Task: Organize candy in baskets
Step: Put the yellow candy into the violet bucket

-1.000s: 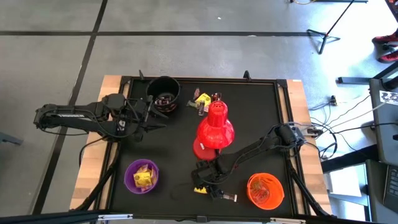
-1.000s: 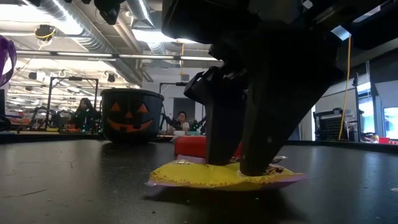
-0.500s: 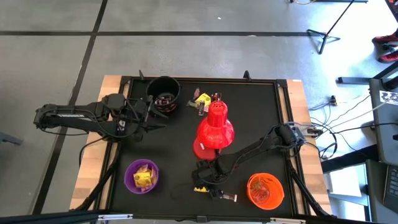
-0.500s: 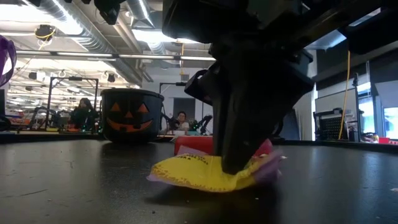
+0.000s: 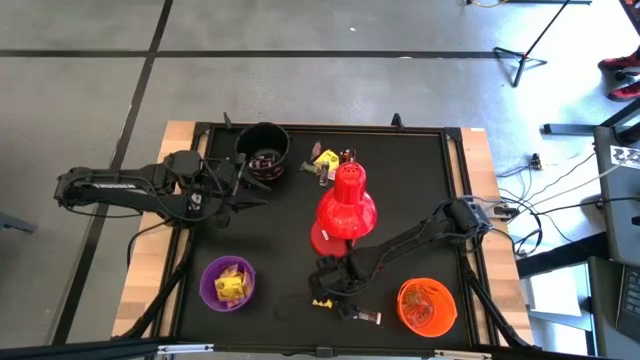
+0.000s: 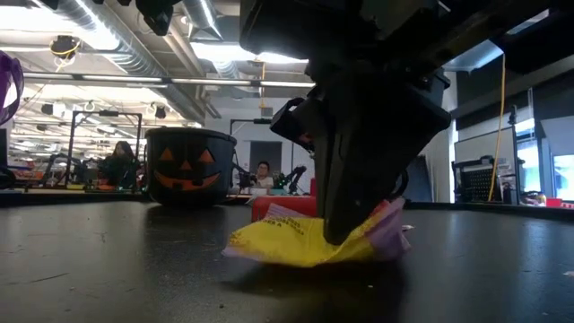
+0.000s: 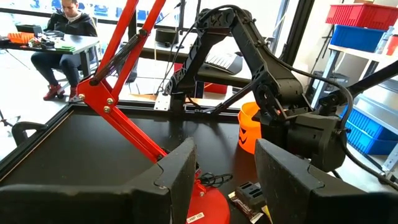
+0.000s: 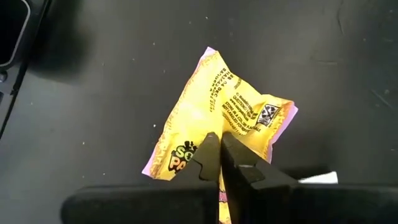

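Note:
A yellow candy [image 8: 236, 106] in a crinkled wrapper lies on the black table near its front edge, between the purple basket [image 5: 228, 283] and the orange basket [image 5: 427, 306]. My right gripper [image 8: 217, 146] stands over it, shut on the wrapper. My left gripper [image 7: 227, 168] hovers open and empty by the black basket [image 5: 262, 152] at the far left. More candy [image 5: 326, 160] lies in a small pile at the far edge, and a dark candy [image 5: 366, 318] lies near the front edge. My right gripper pinches the middle of the yellow wrapper [image 8: 208, 127] between its two fingertips. The fingers [image 6: 345, 193] come from above, pointing down. The wrapper is bunched up into a ridge at the pinch, and its underside [image 6: 296, 260] rests on the table.
A red desk lamp [image 5: 346, 206] stands mid-table, just beyond my right gripper. The purple basket holds yellow candy, the orange and black ones hold some too. People sit at desks in the room beyond the table.
My right gripper has shut on the yellow candy while staying in place. The wrapper, flat on the table a second ago, has buckled upward at its middle, and its ends have drawn in toward the fingers.

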